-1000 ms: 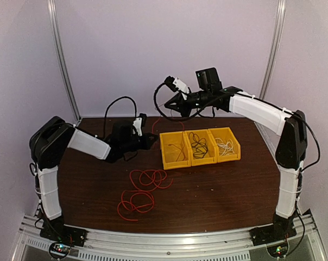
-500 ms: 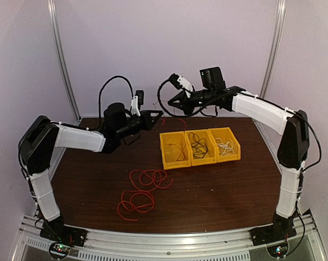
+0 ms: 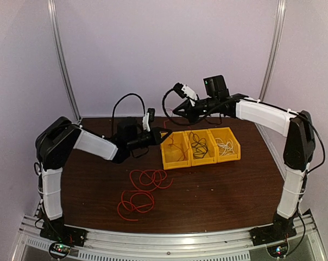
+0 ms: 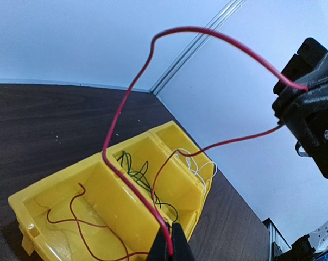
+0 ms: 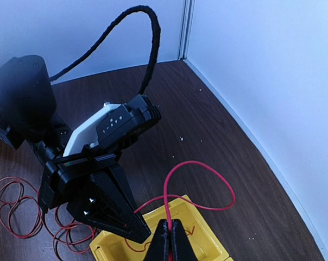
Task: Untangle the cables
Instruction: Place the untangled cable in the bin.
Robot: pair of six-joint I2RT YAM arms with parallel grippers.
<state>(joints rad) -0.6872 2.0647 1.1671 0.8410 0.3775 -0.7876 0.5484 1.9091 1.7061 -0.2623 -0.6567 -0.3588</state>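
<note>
Plainly, from the top, both claws worked over the bins (image 3: 202,158). The left claw (image 3: 165,135) sat at 9 o'clock of the left bin, and the right claw (image 3: 176,110) was raised at 12 o'clock of it. The black cable (image 3: 197,144) lay in the middle bin and the white cable (image 3: 225,145) in the right one, so those two looked sorted. Loops of red cable (image 3: 144,187) lay on the desk (image 3: 234,185) at 7 o'clock of the bins. Whether they joined the held length could not be told.

From the left wrist, the left claw was pressed together, pinching the red cable just above the left bin. The cable arched up and across to the right claw at 3 o'clock of the view, and more red lay in the bin below. Holding it at two points likely served to lift one length free of the other wires.

From the right wrist, the right claw was likewise pressed together on the red cable. A loop stood at 12 o'clock of its tips, and the left claw was close by at 10 o'clock.
</note>
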